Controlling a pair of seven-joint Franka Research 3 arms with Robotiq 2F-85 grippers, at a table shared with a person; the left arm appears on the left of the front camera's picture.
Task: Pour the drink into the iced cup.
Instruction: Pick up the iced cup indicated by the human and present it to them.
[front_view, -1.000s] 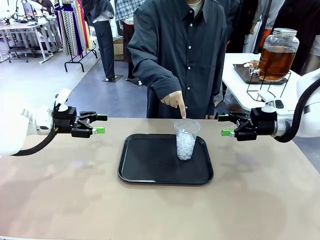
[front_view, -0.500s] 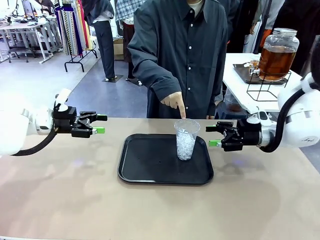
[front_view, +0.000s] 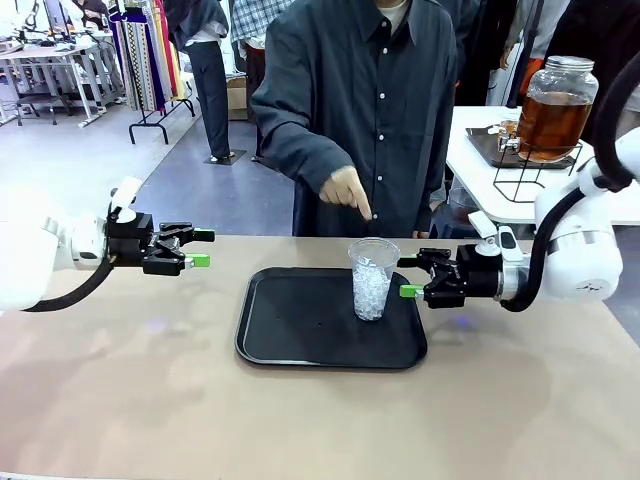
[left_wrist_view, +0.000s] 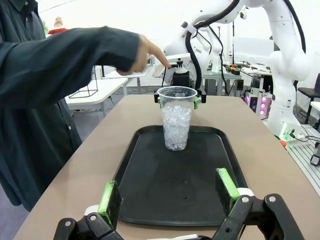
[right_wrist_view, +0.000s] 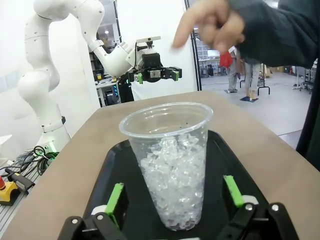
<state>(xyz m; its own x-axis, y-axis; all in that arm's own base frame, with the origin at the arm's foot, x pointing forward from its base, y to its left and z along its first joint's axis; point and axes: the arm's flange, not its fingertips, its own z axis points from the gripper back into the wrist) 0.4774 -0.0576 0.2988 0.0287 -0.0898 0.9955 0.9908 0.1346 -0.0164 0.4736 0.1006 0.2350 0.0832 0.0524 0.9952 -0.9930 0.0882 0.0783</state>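
A clear plastic cup (front_view: 372, 280) half full of ice stands upright on the right part of a black tray (front_view: 300, 350). My right gripper (front_view: 408, 277) is open, level with the cup, its green fingertips just right of the cup wall and apart from it. In the right wrist view the cup (right_wrist_view: 172, 165) looms close ahead of the spread pads (right_wrist_view: 116, 200). My left gripper (front_view: 203, 248) hangs open, left of the tray, well away from the cup (left_wrist_view: 176, 117). The drink (front_view: 553, 120), amber liquid in a lidded glass dispenser jar, stands on a white table at the back right.
A person in a dark shirt stands at the far edge, one hand (front_view: 348, 190) held above and behind the cup with a finger pointing down. The jar sits on a black wire stand (front_view: 530, 175). Bare tan tabletop surrounds the tray.
My right gripper has moved left from the table's right side up to the cup. The person's pointing hand has risen away from the cup rim. The left arm has not moved.
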